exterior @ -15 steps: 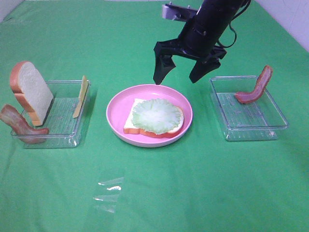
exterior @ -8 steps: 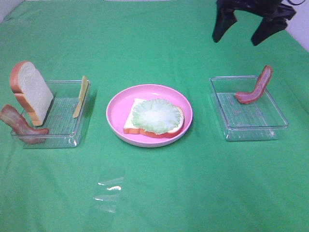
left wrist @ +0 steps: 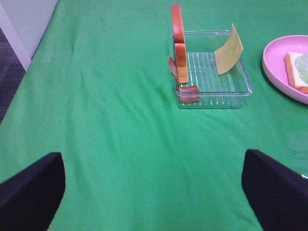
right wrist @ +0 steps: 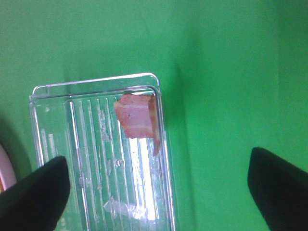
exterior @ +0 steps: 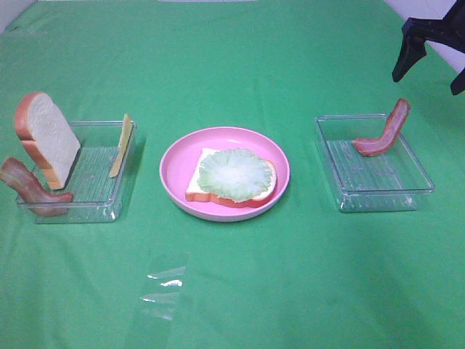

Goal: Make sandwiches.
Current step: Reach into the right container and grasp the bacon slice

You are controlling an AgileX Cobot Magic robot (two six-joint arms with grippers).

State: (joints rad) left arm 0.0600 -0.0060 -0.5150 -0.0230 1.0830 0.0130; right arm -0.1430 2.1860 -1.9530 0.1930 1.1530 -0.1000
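Sandwich point(exterior: 231, 178) half built at centre of pink plate point(exterior: 174, 161): base bread slice point(exterior: 196, 190), lettuce leaf point(exterior: 234, 173) on top. No bacon, cheese or top slice on it yet.

Right of plate: clear tray point(exterior: 378, 198) holding one bacon strip point(exterior: 383, 134), lower end on tray floor, upper end propped on a corner away from plate.

Left of plate: second tray point(exterior: 94, 209) with spare bread slice point(exterior: 47, 138) upright, cheese slice point(exterior: 121, 145) leaning on wall nearest plate, second bacon strip point(exterior: 29, 187) draped over wall away from plate.

Right pincer point(exterior: 429, 81): spread wide, empty, raised well clear of green tabletop point(exterior: 232, 291), right of plate and past the bacon tray. Left pincer point(left wrist: 154, 192): spread wide, empty, well left of plate.

Probable step in hand: fetch bacon from tray right of plate for next layer.

To do it well:
- Descend over strip's propped middle, not the end flat on the floor; jaws across the narrow width.
- Keep both fingertips off the tray wall; light tray likely to slide or tip if nudged.
- Close only with strip fully between tips.
- Lift straight up clear of rim before crossing toward plate.
- Lay flat on lettuce, inside bread outline; release low to avoid bounce.
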